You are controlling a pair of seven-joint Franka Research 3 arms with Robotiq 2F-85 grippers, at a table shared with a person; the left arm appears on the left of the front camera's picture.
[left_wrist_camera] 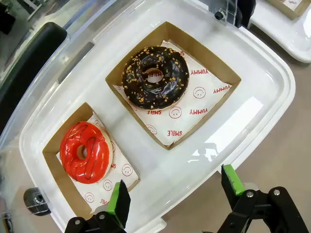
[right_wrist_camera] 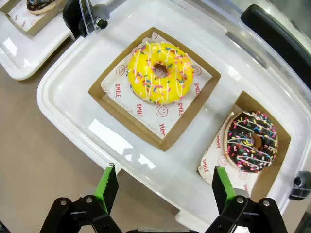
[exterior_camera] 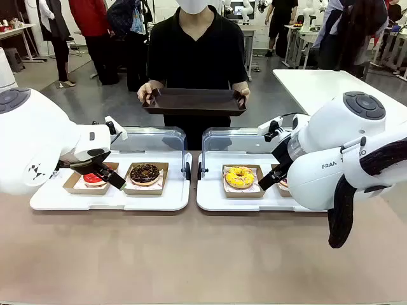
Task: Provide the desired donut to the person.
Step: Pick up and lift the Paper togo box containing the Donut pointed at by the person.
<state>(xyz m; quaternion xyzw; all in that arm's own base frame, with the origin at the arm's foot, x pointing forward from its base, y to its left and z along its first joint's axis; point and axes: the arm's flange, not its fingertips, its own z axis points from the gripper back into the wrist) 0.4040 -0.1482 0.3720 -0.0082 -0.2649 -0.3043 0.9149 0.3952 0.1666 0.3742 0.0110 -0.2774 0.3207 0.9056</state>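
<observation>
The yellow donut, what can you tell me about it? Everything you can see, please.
The yellow donut is a whole ring with glossy yellow icing, thin white drizzle lines and coloured sprinkles. It lies flat on white paper printed with red SMILE, YUMMY and smiley faces, inside a shallow brown cardboard box. The box sits in a white plastic tray, beside another box with a chocolate sprinkled donut. Only the paper touches it.

Bright, even light; sharp focus.
</observation>
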